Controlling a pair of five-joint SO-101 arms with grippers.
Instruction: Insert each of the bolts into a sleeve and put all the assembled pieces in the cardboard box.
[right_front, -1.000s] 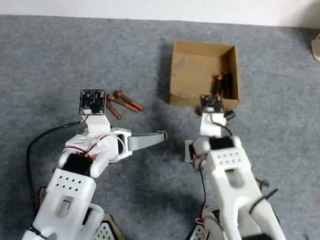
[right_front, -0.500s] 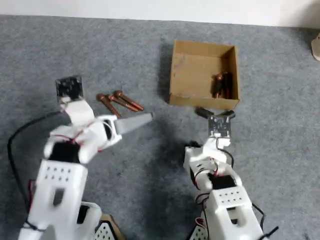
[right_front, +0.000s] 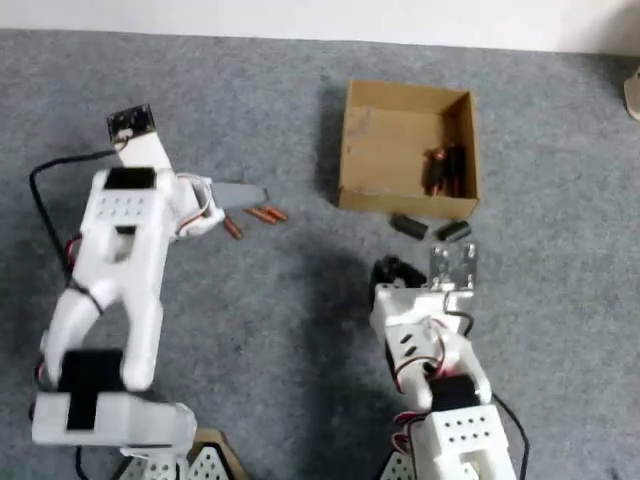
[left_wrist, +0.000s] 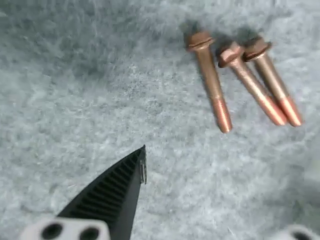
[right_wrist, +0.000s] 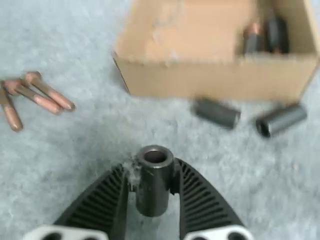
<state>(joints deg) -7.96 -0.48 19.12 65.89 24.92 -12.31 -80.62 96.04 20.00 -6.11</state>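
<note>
Three copper bolts lie side by side on the grey carpet; from the high view they show as bolts left of the cardboard box. My left gripper hangs open just above them, one dark finger pointing their way. Held nearly upright in front of the box is a dark sleeve, with my right gripper shut on it; the high view places that gripper near the box's front wall. Two loose sleeves lie between it and the box. Assembled pieces rest inside the box.
Grey carpet covers the whole work area. In the right wrist view the box front wall stands just behind the two loose sleeves. A pale object sits at the far right edge.
My left arm has swung forward and left, ending over the bolts. My right arm has pulled back from the box front holding a sleeve, uncovering two sleeves on the carpet.
</note>
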